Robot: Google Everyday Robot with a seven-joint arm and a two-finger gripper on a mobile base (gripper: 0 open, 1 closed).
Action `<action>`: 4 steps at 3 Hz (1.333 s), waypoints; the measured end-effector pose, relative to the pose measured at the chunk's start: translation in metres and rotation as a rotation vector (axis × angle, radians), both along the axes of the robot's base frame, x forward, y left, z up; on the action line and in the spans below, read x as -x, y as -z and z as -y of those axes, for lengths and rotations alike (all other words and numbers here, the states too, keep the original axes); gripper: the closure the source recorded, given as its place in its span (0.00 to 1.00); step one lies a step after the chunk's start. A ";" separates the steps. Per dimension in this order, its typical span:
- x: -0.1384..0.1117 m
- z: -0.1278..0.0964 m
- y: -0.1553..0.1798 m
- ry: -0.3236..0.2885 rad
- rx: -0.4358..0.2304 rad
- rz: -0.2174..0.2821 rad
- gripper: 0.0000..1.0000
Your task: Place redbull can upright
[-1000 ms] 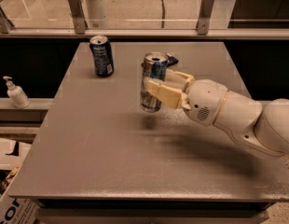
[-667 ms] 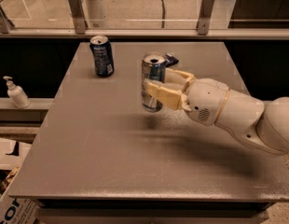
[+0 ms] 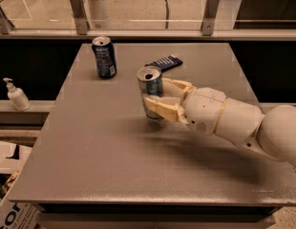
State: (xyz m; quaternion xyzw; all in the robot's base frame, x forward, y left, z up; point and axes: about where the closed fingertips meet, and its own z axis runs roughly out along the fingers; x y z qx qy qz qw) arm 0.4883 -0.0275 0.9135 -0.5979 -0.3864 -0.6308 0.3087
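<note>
The redbull can [image 3: 150, 84] is slim, silver and light blue, with an open silver top. It stands upright near the middle of the grey table [image 3: 90, 147], its base at or just above the surface. My gripper [image 3: 160, 98] reaches in from the right and is shut on the can. One cream finger [image 3: 163, 108] crosses the can's front and the other [image 3: 176, 86] lies behind it. The lower part of the can is partly hidden by the front finger.
A wider dark navy can [image 3: 104, 57] stands upright at the back left of the table. A dark flat packet [image 3: 164, 62] lies behind the redbull can. A white pump bottle [image 3: 16, 95] stands on a ledge to the left. A railing runs behind the table.
My gripper has moved the can slightly left and down toward the table surface. The navy can and the packet have not moved.
</note>
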 end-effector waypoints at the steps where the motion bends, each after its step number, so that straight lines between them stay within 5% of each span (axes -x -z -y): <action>1: 0.003 -0.005 0.019 -0.001 0.057 0.027 1.00; 2: 0.007 -0.009 0.039 -0.007 0.104 0.043 1.00; 4: 0.007 -0.009 0.038 -0.006 0.106 0.042 0.59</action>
